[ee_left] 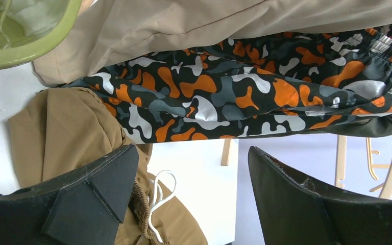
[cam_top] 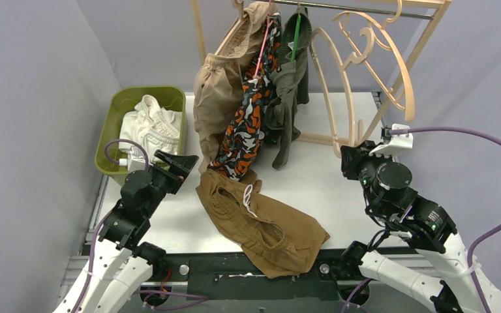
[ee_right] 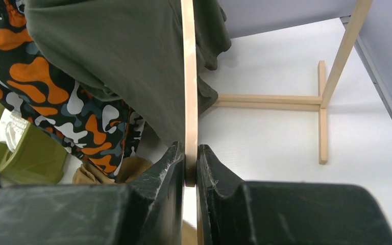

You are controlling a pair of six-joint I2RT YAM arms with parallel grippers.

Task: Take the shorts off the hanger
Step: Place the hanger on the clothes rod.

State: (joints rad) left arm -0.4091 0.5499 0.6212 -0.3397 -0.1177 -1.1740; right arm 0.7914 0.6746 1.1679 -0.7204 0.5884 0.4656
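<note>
Three pairs of shorts hang from the wooden rack's rail: beige (cam_top: 212, 91), camouflage (cam_top: 246, 127) and dark olive (cam_top: 288, 98). Brown shorts (cam_top: 261, 222) lie crumpled on the table in front. White shorts (cam_top: 149, 124) lie in the green bin (cam_top: 114, 104). My left gripper (cam_top: 177, 163) is open and empty, just left of the brown shorts (ee_left: 61, 132) and below the camouflage pair (ee_left: 245, 92). My right gripper (cam_top: 351, 160) is shut on the lower end of a thin wooden hanger strip (ee_right: 188, 76), beside the olive shorts (ee_right: 112, 56).
The wooden rack (cam_top: 424, 39) stands at the back, its foot bar (ee_right: 270, 99) on the white table. Empty curved wooden hangers (cam_top: 365, 45) hang at its right. Grey walls close in on the left and right. The bin stands at the far left.
</note>
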